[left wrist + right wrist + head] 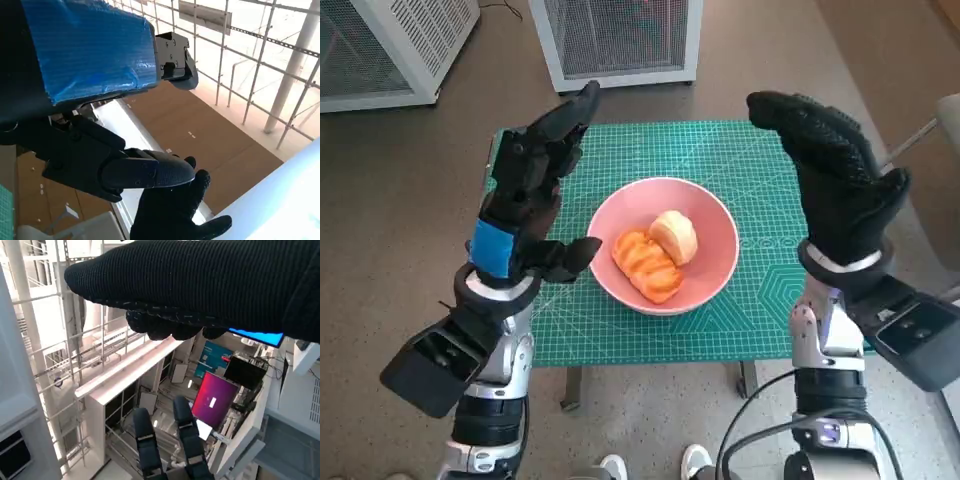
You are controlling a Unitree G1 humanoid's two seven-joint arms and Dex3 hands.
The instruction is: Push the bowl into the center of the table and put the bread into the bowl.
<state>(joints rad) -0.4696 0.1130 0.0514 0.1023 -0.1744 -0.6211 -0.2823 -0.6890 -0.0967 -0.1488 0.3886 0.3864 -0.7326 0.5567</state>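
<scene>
Pink bowl [664, 245] sat mid-worktop [740, 330] with 2 bread pieces [658, 252] inside, both hands, left [525, 200] and right [835, 175], raised, spread, empty; lowering either carelessly could knock the bowl off-center.

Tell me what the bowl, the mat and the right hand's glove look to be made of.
Bowl: smooth pink, with a soft sheen on its rim; probably plastic or glazed ceramic, I cannot tell which.
Mat: matte green sheet printed with a pale grid, likely a rubbery cutting mat.
Right hand: the glove is black knitted fabric, its ribbed weave plain in the right wrist view.
</scene>
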